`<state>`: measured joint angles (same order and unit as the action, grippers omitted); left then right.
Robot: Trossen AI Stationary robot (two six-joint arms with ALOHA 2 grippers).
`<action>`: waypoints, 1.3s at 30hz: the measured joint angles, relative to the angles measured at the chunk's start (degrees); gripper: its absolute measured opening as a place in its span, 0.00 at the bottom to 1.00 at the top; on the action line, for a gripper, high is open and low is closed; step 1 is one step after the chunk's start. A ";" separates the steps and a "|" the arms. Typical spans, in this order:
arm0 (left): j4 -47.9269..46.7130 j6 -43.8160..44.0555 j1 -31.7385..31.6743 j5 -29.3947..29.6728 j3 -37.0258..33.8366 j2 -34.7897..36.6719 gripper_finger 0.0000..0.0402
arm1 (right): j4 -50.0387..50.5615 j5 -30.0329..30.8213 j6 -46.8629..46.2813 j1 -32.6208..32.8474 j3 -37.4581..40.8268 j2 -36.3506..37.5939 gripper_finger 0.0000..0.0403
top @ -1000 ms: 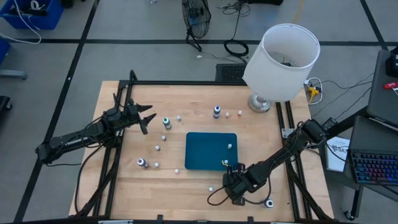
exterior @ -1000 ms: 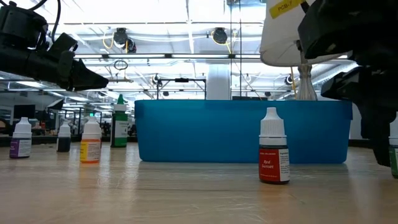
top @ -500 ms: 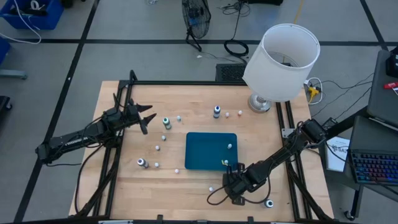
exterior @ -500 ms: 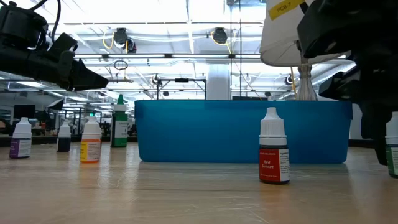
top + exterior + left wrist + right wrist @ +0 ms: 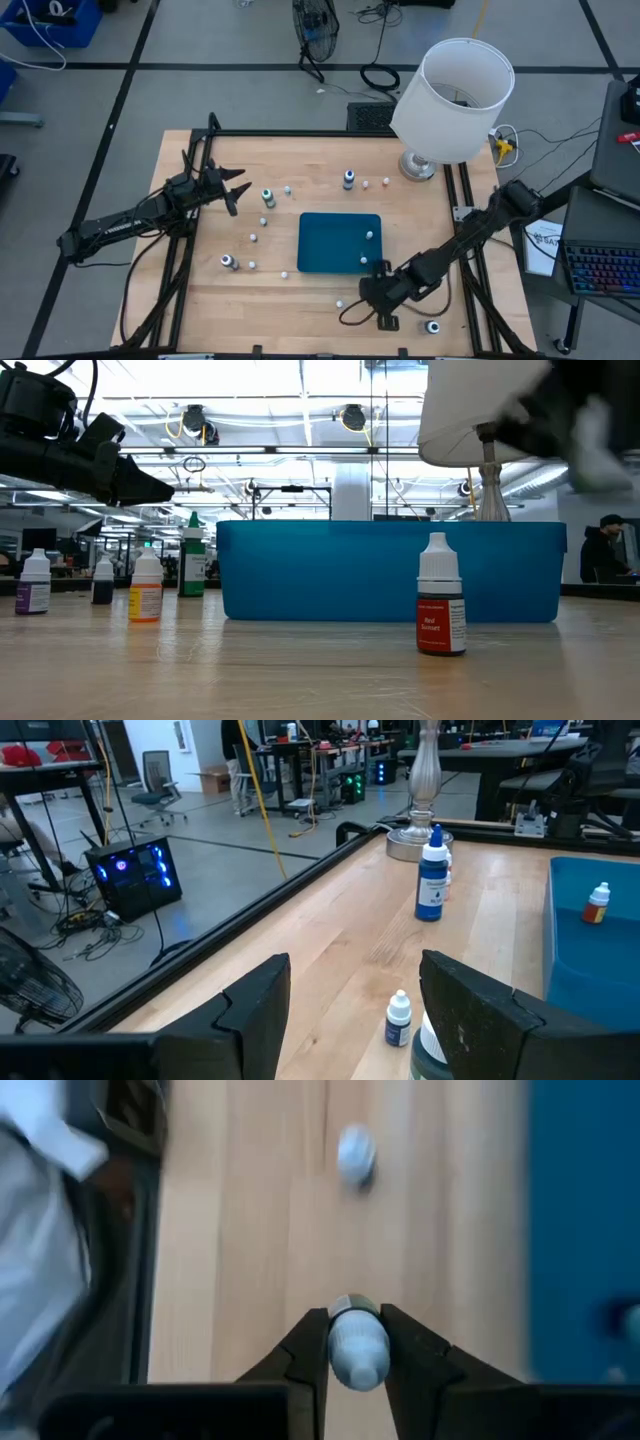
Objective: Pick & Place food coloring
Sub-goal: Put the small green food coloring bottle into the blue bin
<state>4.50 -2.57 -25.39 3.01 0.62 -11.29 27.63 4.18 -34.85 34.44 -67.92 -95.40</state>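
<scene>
right wrist view: right tool (image 5: pixel 357 1348) pinches a food coloring bottle (image 5: pixel 357 1350) above bare wood beside the tray (image 5: pixel 580 1230).

right tool (image 5: pixel 590 430) blurred, held bottle's (image 5: pixel 357 1347) body hidden

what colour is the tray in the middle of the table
Teal blue, plain with no pattern. The tray shows best in the high view, seen flat from above.

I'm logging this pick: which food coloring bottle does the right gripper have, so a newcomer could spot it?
Start at the teal tray mid-table, then go to its near right corner, where the right gripper is. The bottle sits pinched between its two dark fingers. Unlike the red-labelled bottle and the others standing free on the wood, it is the only one gripped.
</scene>
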 joint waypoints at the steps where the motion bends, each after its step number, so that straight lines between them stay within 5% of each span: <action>1: -0.03 0.00 0.00 0.00 0.00 0.00 0.56 | -0.08 1.37 1.64 -0.48 0.00 1.56 0.14; 9: 0.01 0.00 0.02 0.00 0.00 0.01 0.56 | 3.87 4.66 14.70 -10.41 -3.33 11.01 0.14; 19: 0.01 0.01 0.00 0.00 0.00 0.02 0.56 | 26.70 2.84 24.51 -21.83 -25.15 2.95 0.14; 27: -0.01 0.00 0.02 0.00 0.00 0.02 0.56 | 35.33 -1.30 25.41 -27.48 -25.05 -7.60 0.14; 39: 0.01 0.00 0.00 0.00 0.00 0.00 0.56 | 26.45 -1.50 29.55 -31.06 -15.47 -14.95 0.14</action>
<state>4.51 -2.57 -25.39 3.01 0.62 -11.28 54.08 2.68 -5.30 3.38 -83.39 -110.35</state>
